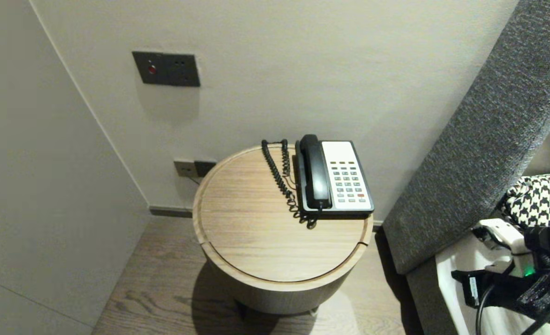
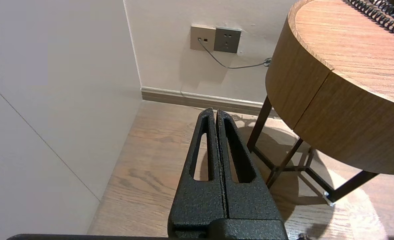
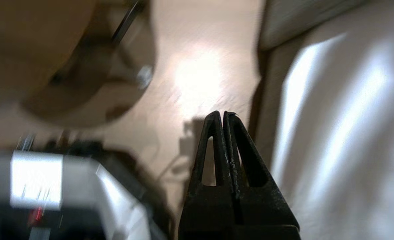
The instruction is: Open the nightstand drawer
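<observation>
Wooden table (image 1: 256,232) bears phone (image 1: 335,179), head view; wrist views show left tool (image 2: 216,111), right tool (image 3: 222,113) clenched.

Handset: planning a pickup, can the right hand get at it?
Probably yes: the handset lies uncovered on the phone, nothing above; the right hand, shut, hangs low beside the bed.

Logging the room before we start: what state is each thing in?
handset: on its cradle
cord: coiled, lying slack on the table
wall port: cable plugged in
wall socket: nothing plugged in
left gripper: jaws shut, empty, low beside the table
right gripper: jaws shut, empty, over the floor beside the bed
</observation>
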Motion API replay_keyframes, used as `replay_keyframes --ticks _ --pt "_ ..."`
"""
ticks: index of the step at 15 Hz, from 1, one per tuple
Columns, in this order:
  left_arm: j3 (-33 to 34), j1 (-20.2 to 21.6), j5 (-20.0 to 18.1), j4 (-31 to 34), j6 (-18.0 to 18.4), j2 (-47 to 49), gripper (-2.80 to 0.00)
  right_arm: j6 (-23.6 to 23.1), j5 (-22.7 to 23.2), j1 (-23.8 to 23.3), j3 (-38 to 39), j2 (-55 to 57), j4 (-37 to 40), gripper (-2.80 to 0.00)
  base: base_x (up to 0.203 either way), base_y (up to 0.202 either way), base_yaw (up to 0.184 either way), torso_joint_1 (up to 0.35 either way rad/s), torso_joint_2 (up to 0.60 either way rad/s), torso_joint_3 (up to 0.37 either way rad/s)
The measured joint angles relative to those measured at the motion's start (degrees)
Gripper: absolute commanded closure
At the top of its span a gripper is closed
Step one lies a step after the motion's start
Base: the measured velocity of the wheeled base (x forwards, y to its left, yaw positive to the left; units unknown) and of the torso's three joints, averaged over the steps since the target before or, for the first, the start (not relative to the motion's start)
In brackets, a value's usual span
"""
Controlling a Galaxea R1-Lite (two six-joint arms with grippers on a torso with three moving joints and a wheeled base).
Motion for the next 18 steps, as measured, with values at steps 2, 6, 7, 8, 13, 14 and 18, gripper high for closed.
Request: replay_keyframes --ticks 2,6,7,8,13,14,18 --pt "0.0 0.0 0.0 0.0 0.0 0.0 0.0 0.0 0.3 -3.8 -2.9 -0.2 -0.1 0.0 0.0 0.0 0.0 0.0 0.0 0.0" --pt "0.0 0.0 0.0 0.0 0.0 0.0 0.0 0.5 0.5 -6.6 -6.4 -3.0 0.1 0.0 0.0 0.0 0.0 0.0 0.0 0.0" --pt "0.0 0.0 0.0 0.0 0.0 0.0 0.0 0.5 0.5 -6.7 -6.8 -4.4 0.1 0.0 0.0 0.0 0.0 0.0 0.0 0.0" --pt "0.0 0.0 0.0 0.0 0.0 0.0 0.0 0.5 0.4 -6.7 -7.0 -6.0 0.2 0.0 0.0 0.0 0.0 0.0 0.0 0.0" --pt "0.0 0.0 0.0 0.0 0.0 0.0 0.0 0.6 0.2 -6.9 -4.1 -17.7 0.4 0.0 0.0 0.0 0.0 0.0 0.0 0.0" --pt "0.0 0.0 0.0 0.0 0.0 0.0 0.0 0.5 0.2 -6.9 -2.1 -20.9 0.5 0.0 0.0 0.0 0.0 0.0 0.0 0.0" --pt "0.0 0.0 0.0 0.0 0.0 0.0 0.0 0.4 0.2 -6.5 10.1 -32.5 0.7 0.0 0.0 0.0 0.0 0.0 0.0 0.0"
